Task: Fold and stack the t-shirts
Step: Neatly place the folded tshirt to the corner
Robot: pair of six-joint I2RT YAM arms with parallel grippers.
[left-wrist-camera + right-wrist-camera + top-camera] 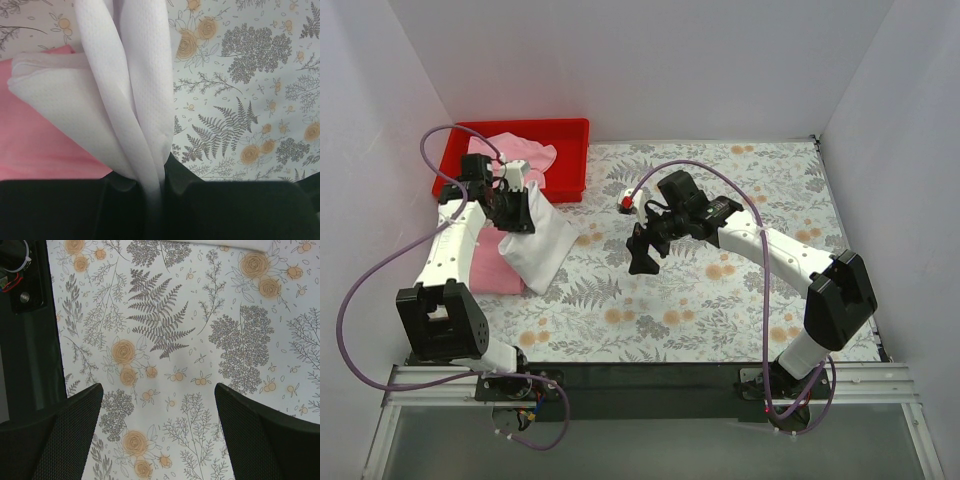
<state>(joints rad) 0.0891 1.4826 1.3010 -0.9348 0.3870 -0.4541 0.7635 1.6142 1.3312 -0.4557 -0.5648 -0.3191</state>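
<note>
A folded white t-shirt (pixel 537 247) hangs from my left gripper (pixel 516 212), which is shut on its upper edge; its lower end rests over a folded pink t-shirt (pixel 492 270) on the table. In the left wrist view the white shirt (pixel 120 95) runs down between the shut jaws of the left gripper (pixel 156 187), with the pink shirt (pixel 35 135) at the left. My right gripper (pixel 642 255) hovers open over the middle of the table, and the right wrist view shows only patterned cloth between the widely spread fingers of that gripper (pixel 159 415).
A red bin (pixel 515 158) at the back left holds a crumpled pink garment (pixel 522 152). A small red and white camera is mounted on my right gripper. A floral tablecloth (pixel 720 290) covers the table, and white walls enclose it.
</note>
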